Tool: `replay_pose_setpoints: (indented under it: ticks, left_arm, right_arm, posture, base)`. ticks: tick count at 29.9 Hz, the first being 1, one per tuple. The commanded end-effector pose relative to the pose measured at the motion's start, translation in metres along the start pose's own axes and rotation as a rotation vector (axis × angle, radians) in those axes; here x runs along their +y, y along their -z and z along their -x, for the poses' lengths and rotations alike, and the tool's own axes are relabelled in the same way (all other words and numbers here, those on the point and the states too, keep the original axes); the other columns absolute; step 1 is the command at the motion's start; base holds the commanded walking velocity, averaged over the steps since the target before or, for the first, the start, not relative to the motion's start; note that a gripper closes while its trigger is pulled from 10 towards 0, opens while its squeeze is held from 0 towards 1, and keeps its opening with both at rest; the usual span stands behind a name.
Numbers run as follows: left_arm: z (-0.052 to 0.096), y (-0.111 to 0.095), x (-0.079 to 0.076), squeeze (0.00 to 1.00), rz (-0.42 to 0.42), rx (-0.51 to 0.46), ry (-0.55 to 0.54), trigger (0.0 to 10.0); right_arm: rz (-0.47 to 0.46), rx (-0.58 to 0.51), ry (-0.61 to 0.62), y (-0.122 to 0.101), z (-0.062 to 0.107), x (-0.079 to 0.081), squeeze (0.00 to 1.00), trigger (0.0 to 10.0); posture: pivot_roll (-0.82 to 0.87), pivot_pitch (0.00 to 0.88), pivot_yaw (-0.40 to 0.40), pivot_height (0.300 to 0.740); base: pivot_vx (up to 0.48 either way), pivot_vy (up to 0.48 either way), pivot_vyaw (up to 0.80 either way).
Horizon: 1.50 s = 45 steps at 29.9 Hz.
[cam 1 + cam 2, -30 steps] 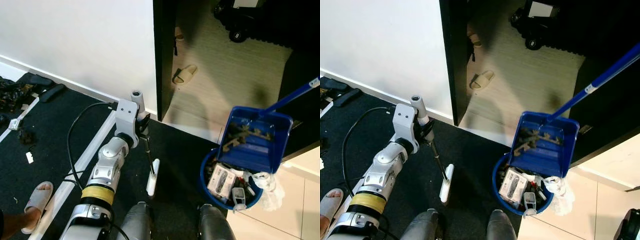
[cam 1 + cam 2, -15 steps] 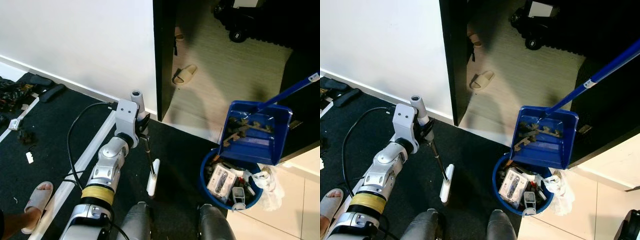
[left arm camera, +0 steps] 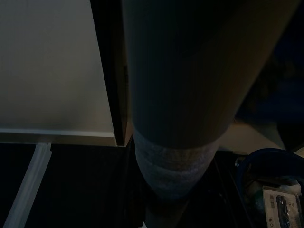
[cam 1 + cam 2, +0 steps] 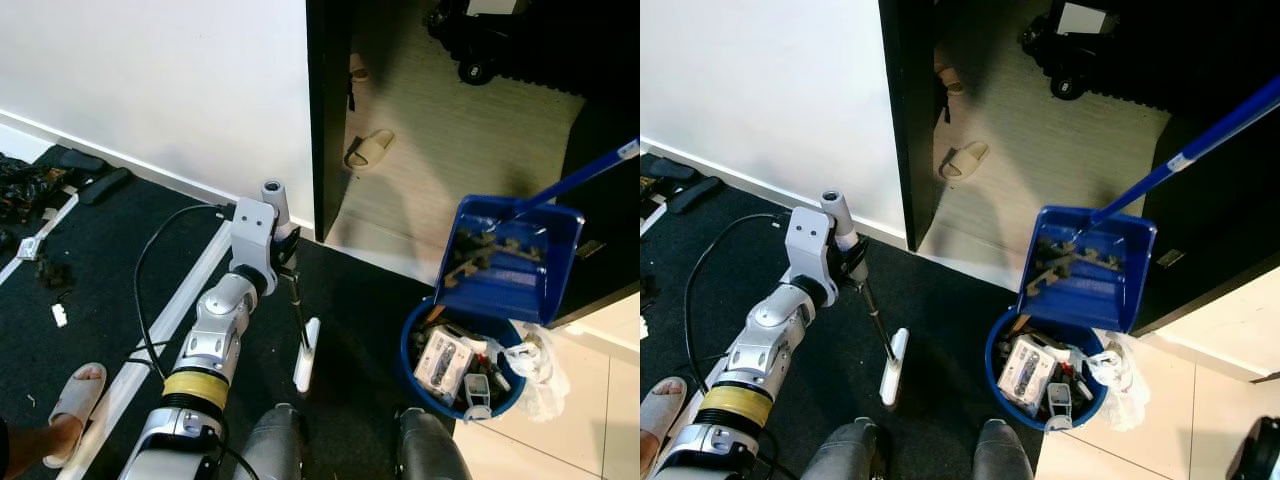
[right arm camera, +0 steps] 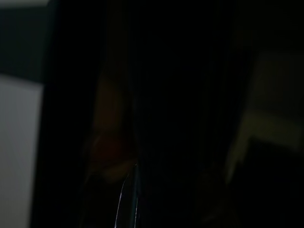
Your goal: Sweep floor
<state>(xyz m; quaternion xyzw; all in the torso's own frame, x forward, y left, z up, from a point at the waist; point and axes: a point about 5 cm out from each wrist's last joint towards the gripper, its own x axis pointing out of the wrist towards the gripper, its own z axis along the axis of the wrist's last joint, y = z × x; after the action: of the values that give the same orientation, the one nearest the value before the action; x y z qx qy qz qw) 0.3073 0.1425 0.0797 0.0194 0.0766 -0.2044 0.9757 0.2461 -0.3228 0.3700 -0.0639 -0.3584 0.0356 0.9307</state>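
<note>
My left gripper (image 4: 288,263) is shut on the thick grey handle of a broom, whose white head (image 4: 305,356) rests on the black mat just ahead of my knees. In the left wrist view that handle (image 3: 175,118) stands close and dark. To the right, a blue dustpan (image 4: 520,285) on a long blue handle (image 4: 590,172) hangs tilted over a blue bin (image 4: 412,372). Dark debris (image 4: 480,262) lies in the pan. The bin holds boxes and rubbish. The dustpan's handle runs out of frame at the right. The right wrist view is almost black.
A dark door frame (image 4: 325,110) stands ahead, with a beige slipper (image 4: 369,148) on the wood floor beyond. A white bag (image 4: 535,375) lies beside the bin. A person's sandalled foot (image 4: 70,400) and scattered scraps (image 4: 50,272) lie on the mat at left.
The dustpan has risen a little above the bin and tipped, its handle swinging slightly. The left arm and broom have not moved.
</note>
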Motion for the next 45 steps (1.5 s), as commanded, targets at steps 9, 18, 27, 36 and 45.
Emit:
replay_pose_setpoints:
  ticks: [9, 18, 27, 36, 45]
  left_arm:
    - [-0.002, -0.003, -0.002, 0.00, 0.002, -0.019, 0.007, 10.0]
    - [-0.002, -0.003, -0.002, 0.00, 0.004, -0.017, 0.010, 10.0]
    - [-0.003, -0.003, -0.002, 0.00, 0.003, -0.017, 0.012, 10.0]
    - [-0.002, -0.002, -0.002, 0.00, -0.001, -0.016, 0.014, 10.0]
    - [-0.003, -0.003, -0.002, 0.00, -0.005, -0.018, 0.012, 10.0]
  right_arm:
    - [-0.023, -0.172, 0.003, -0.030, 0.001, -0.001, 0.00, 0.0]
    - [-0.058, -0.028, -0.114, -0.014, 0.001, 0.008, 0.00, 0.0]
    - [-0.063, 0.106, -0.217, 0.006, 0.008, 0.023, 0.00, 0.0]
    - [-0.008, 0.196, -0.289, 0.016, 0.016, 0.029, 0.00, 0.0]
    - [0.106, 0.143, -0.320, 0.006, 0.013, 0.032, 0.00, 0.0]
  posture:
    - [0.00, 0.090, -0.002, 0.740]
    - [0.00, 0.087, -0.005, 0.740]
    - [0.00, 0.081, -0.006, 0.740]
    - [0.00, 0.079, -0.001, 0.740]
    - [0.01, 0.081, 0.002, 0.740]
  base:
    - [0.000, 0.000, 0.00]
    - [0.000, 0.000, 0.00]
    - [0.000, 0.000, 0.00]
    - [0.000, 0.000, 0.00]
    - [0.000, 0.000, 0.00]
